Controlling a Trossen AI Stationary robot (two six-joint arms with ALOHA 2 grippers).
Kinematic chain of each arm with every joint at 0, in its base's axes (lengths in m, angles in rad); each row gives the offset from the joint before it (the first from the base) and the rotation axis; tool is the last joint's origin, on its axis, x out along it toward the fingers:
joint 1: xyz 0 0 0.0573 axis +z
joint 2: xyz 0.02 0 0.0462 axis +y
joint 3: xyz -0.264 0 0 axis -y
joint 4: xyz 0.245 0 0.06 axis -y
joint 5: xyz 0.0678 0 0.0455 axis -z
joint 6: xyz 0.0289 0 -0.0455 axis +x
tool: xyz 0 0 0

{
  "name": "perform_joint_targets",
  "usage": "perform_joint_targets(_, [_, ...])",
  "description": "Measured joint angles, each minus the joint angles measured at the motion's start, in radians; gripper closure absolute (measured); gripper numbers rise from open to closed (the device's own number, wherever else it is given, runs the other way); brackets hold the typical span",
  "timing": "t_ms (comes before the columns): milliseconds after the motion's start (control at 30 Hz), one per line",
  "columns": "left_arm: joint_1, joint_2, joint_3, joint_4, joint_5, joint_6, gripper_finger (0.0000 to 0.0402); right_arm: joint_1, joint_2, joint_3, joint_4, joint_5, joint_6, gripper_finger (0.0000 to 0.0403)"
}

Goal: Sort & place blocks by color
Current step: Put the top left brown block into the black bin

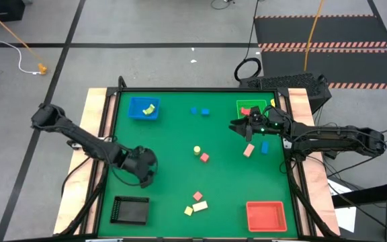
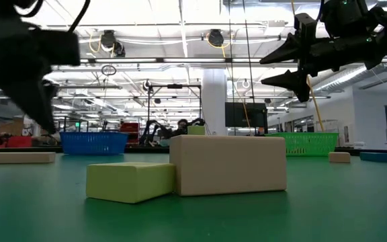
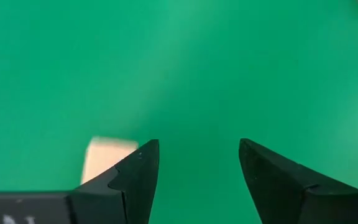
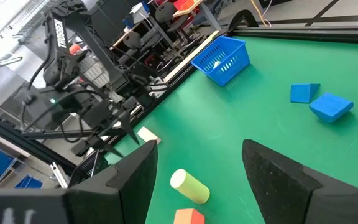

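I have four trays on the green table (image 1: pixel 173 181): a blue tray (image 1: pixel 135 112) at the far left, a green tray (image 1: pixel 242 105) at the far right, a black tray (image 1: pixel 130 210) near left and a red tray (image 1: pixel 266 216) near right. My left gripper (image 1: pixel 146 180) hangs over the mat just beyond the black tray, a pale block beside its left finger, its fingers (image 3: pixel 143 171) spread with nothing between them. My right gripper (image 1: pixel 237 126) sits at the near edge of the green tray, jaws parted and empty as well. Counting the other loose blocks on the mat, I get two blue blocks (image 1: pixel 199 111) side by side at the far middle and one more blue block (image 1: pixel 265 146) by the right arm, next to one pink block (image 1: pixel 248 150). In the centre are one yellow-green cylinder (image 1: pixel 197 149) and one red block (image 1: pixel 205 157), close together. Near the front edge I see one red cube (image 1: pixel 197 196), one cream bar (image 1: pixel 200 206) and one small yellow-green block (image 1: pixel 188 211), the last two touching in the low view. The blue tray holds one yellow-green piece (image 1: pixel 150 107), and the green tray holds one red piece (image 1: pixel 245 111).
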Motion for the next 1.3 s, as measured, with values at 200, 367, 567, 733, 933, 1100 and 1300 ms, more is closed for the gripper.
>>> perform_joint_targets(200, [-0.006, 0.000, 0.000, -0.191, -0.050, -0.121, 0.0158, 0.000, 0.000, 0.000, 0.000, 0.000, 0.000, 0.0177])
perform_joint_targets(367, [0.010, 0.009, -0.004, -0.242, -0.061, -0.132, 0.0133, 0.000, 0.000, 0.000, 0.000, 0.000, 0.000, 0.0177])
perform_joint_targets(567, [0.033, 0.009, -0.055, -0.213, -0.049, -0.129, 0.0127, 0.000, 0.000, 0.000, 0.000, 0.000, 0.000, 0.0177])
perform_joint_targets(733, [0.059, 0.008, -0.115, -0.112, -0.048, -0.117, 0.0136, 0.000, 0.000, 0.000, 0.000, 0.000, 0.000, 0.0177])
perform_joint_targets(933, [0.079, 0.004, -0.157, -0.036, -0.054, -0.129, 0.0174, 0.000, 0.000, 0.000, 0.000, 0.000, 0.000, 0.0177])
perform_joint_targets(1100, [0.081, 0.006, -0.157, -0.028, -0.064, -0.147, 0.0249, 0.000, 0.000, 0.000, 0.000, 0.000, 0.000, 0.0177])
perform_joint_targets(1300, [0.091, 0.009, -0.131, -0.034, -0.059, -0.203, 0.0269, 0.000, 0.000, 0.000, 0.000, 0.000, 0.000, 0.0177])
